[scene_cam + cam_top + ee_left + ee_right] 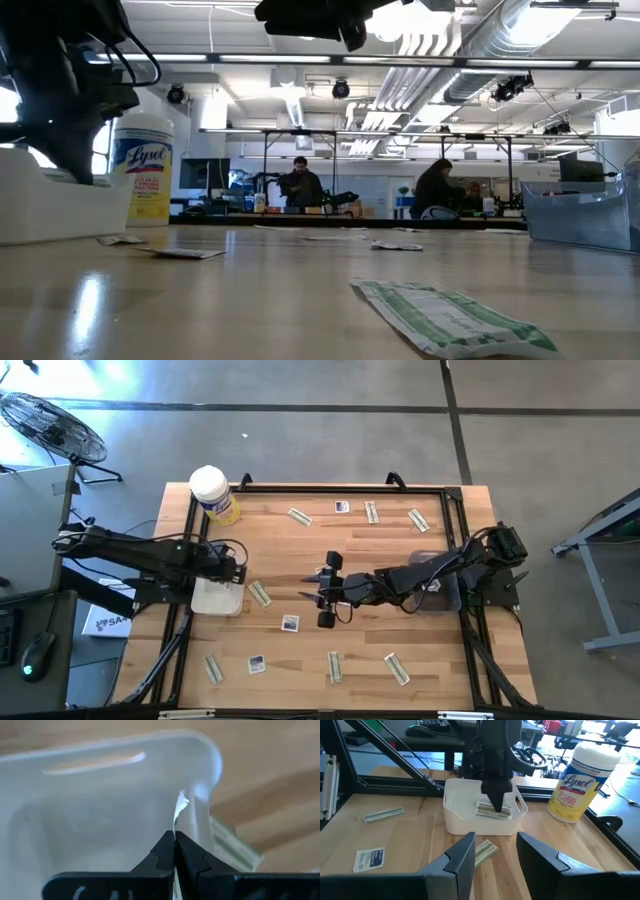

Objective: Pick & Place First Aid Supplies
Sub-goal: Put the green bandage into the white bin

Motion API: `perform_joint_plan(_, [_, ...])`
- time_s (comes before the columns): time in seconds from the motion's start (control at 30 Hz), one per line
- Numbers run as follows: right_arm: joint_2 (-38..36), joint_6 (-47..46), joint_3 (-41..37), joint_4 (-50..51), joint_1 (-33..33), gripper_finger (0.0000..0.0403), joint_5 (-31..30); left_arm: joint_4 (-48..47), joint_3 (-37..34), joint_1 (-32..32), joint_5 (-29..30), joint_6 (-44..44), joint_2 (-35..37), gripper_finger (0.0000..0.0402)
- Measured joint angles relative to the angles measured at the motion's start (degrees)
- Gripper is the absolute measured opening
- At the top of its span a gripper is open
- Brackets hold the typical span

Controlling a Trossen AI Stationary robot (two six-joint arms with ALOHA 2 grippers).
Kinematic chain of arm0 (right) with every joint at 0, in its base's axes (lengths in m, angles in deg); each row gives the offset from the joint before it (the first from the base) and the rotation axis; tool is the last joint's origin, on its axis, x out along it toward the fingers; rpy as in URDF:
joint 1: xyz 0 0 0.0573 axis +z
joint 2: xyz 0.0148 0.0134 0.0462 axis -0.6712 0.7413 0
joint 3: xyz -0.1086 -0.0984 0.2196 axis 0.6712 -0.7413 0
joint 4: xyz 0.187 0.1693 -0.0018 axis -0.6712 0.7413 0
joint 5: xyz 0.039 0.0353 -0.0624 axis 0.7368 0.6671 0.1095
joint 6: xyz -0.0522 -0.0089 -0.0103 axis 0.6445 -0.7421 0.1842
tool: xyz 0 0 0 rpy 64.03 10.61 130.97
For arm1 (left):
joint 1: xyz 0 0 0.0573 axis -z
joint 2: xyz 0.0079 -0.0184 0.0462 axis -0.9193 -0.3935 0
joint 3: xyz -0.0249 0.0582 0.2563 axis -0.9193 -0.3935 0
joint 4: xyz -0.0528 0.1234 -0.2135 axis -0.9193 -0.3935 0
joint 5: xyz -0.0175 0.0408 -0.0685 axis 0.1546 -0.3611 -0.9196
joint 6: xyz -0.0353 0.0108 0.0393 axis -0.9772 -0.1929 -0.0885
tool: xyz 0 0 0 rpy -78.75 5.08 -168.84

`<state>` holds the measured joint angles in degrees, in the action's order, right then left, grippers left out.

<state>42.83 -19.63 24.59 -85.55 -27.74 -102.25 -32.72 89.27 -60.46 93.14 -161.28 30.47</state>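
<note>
My left gripper [496, 800] hangs over the white bin [465, 822], a smooth plastic box with round corners that sits on the left side of the tabletop [330, 550]. Its jaws are pressed tight together, and a thin white scrap [179, 810] sticks up between the tips. The scrap is the edge of a greenish strip packet [492, 811], flat and crinkly.

My right gripper [322, 588] is out over the middle of the tabletop. Its jaws are apart and hold nothing. Another strip packet [485, 851] lies on the wood just in front of the bin, between the bin and these jaws.

The other supplies are spread flat on the wood. A white square packet [369, 858] with blue print lies near a long strip [383, 814]. More strips and squares lie along the far edge and the near edge of the tabletop, well apart. One wrinkly strip [445, 318] lies close to the low camera.

A yellow canister [216, 497] with a white lid stands near the bin. The tabletop is pale wood planks with a black frame around it. Behind is a big bright room with pipes on the ceiling, and two people [300, 185] stand far back.
</note>
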Motion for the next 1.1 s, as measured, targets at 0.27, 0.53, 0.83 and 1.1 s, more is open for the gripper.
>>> perform_joint_plan(0.27, [0.02, -0.17, 0.00, -0.15, 0.00, 0.0138, 1.93, 2.04, -1.21, -0.02, 2.31, -8.16, -1.72, 0.0000])
perform_joint_plan(0.53, [0.02, -2.49, 0.00, -0.26, 0.00, 0.0138, 2.22, 9.25, -3.34, -0.02, 2.44, -9.56, -2.29, 0.0002])
perform_joint_plan(0.83, [0.02, -2.49, 0.00, -0.81, 0.00, 0.0138, 2.19, 5.30, -3.40, -0.02, 2.70, -7.84, -2.67, 0.0033])
perform_joint_plan(1.1, [0.02, -2.49, 0.00, -1.18, 0.00, 0.0138, 2.13, 5.22, -3.39, -0.02, 3.25, -3.39, -2.99, 0.0071])
